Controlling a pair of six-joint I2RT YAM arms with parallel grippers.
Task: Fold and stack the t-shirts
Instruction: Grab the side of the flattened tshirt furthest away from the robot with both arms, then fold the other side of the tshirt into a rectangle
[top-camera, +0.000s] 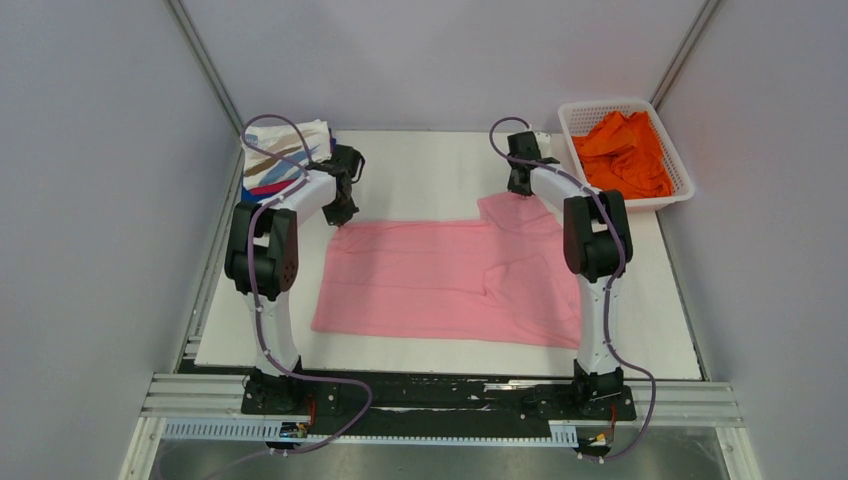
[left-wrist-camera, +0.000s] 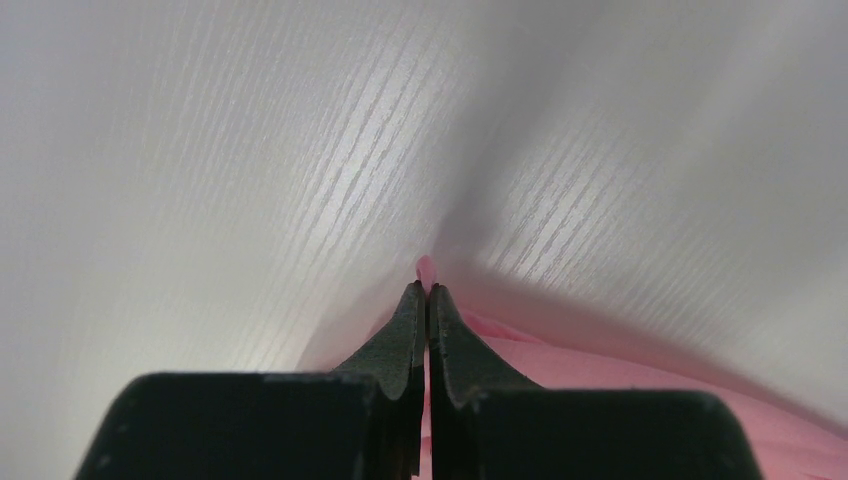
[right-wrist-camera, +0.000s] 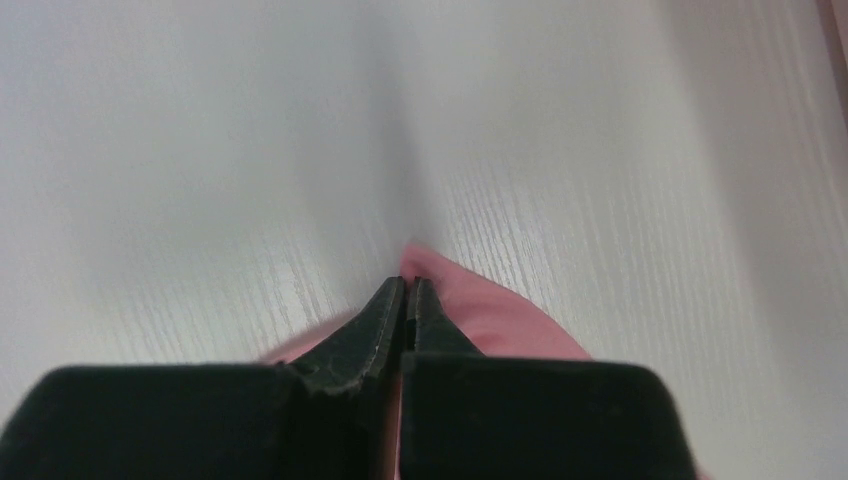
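Main garment: I see the pink t-shirt (top-camera: 445, 280) spread flat on the white table (top-camera: 420, 160), mid-table, between the two arms.
Cloth look: plain light pink with no print showing. It is roughly rectangular, with the long side running left to right. A flap juts out at the far right corner. Right of centre there are shallow creases and a stepped fold line.
Left pinch: the left gripper (left-wrist-camera: 427, 290) is clamped tight on the shirt's far left corner. In my left wrist view a nub of pink pokes out past the tips.
Right pinch: the right gripper (right-wrist-camera: 405, 283) is closed on the edge of the far right flap, with pink cloth caught at the tips and spreading out beneath them.
Pile: a folded pile (top-camera: 285, 160) sits at the far left corner of the table, partly hidden by the left arm. Its top layer is white with tan and blue streaks, and I can see magenta and blue at its near edge.
Bin: a white lattice basket (top-camera: 600, 105) sits far right with an orange t-shirt (top-camera: 625, 152) crumpled inside it.
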